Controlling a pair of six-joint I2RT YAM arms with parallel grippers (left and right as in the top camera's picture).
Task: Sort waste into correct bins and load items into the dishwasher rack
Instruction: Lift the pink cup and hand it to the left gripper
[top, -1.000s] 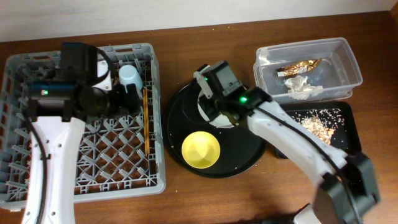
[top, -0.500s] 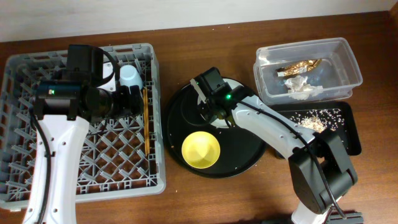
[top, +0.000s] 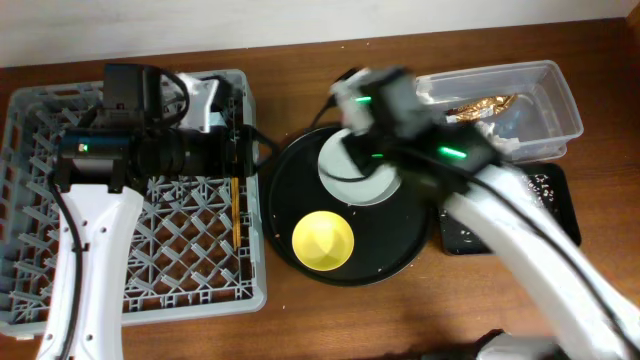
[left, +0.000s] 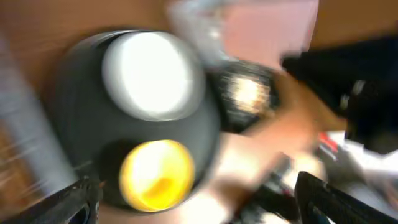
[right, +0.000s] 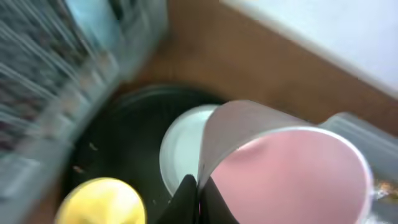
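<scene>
At the right wrist, the right hand (right: 196, 194) apparently clamps the pink cup (right: 280, 177), blurred overhead.

Overhead view: even, diffuse light with soft shadows. The dishwasher rack (top: 60, 120) at 9 o'clock is sharp, while the right arm (top: 440, 150) smears from 12 to 4 o'clock. The round black tray (top: 290, 200) carries a faint sheen.

Left wrist view: heavy motion blur throughout. The white plate (left: 148, 74) is blown out at 11 o'clock and the yellow bowl (left: 155, 174) is smeared at 7 o'clock.

Right wrist view: streaking at 9 to 11 o'clock. The pink cup (right: 286, 177) is near and out of focus at 4 o'clock.
</scene>
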